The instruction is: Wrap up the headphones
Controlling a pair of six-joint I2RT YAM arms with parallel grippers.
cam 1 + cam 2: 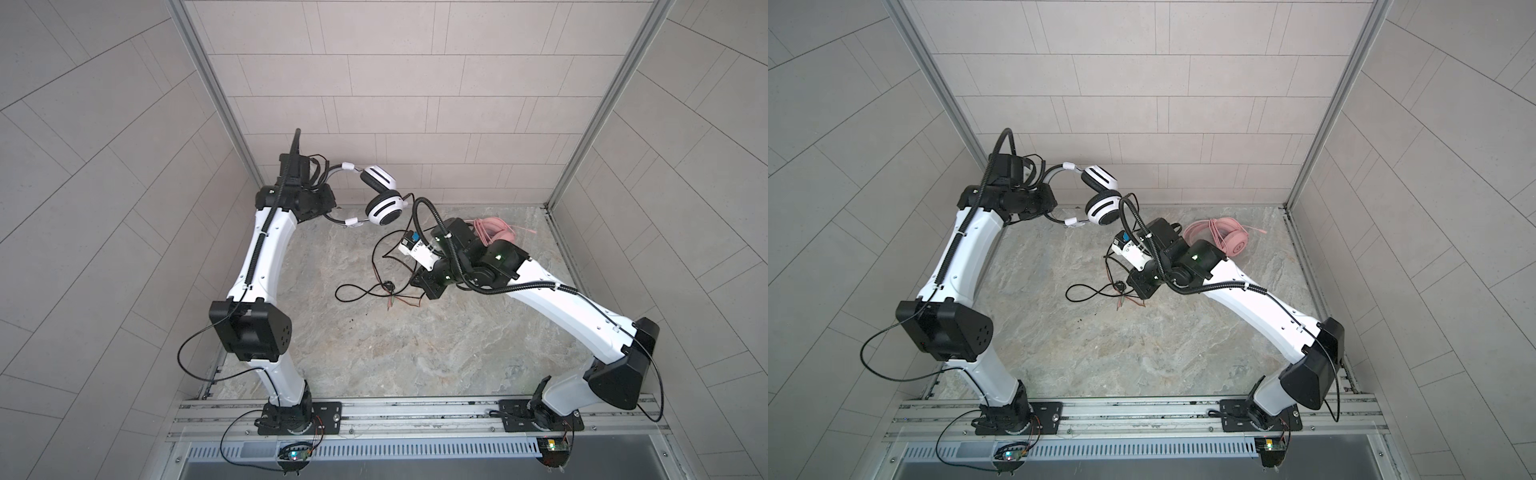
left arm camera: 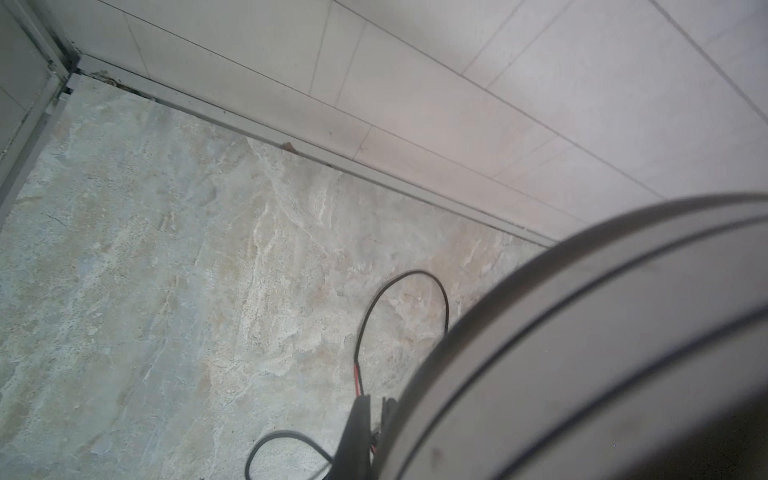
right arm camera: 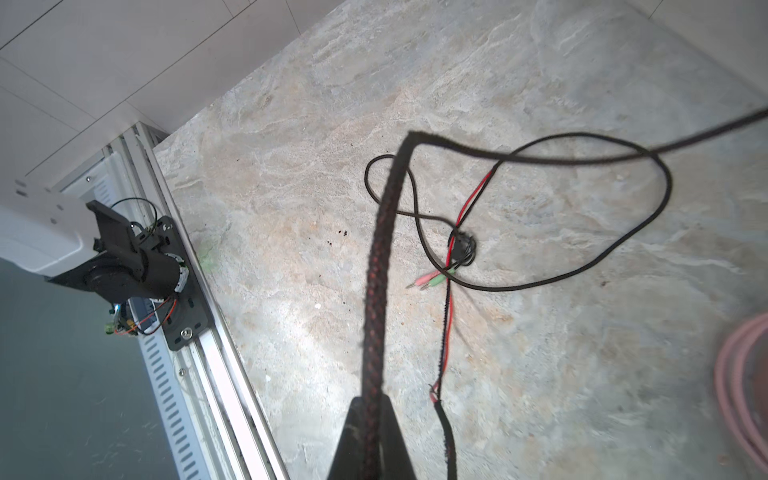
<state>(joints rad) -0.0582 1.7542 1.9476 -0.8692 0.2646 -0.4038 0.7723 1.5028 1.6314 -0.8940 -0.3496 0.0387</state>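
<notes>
The white-and-black striped headphones hang in the air at the back left, in both top views. My left gripper is shut on their headband, which fills much of the left wrist view. Their long black cable loops over the table, ending in pink and green plugs. My right gripper is shut on a braided stretch of that cable, raised above the table middle. The pink headphones lie at the back right, partly behind my right arm in a top view.
Tiled walls close in the marble table at the back and both sides. An aluminium rail with the two arm bases runs along the front edge. The pink cable is coiled on its headset.
</notes>
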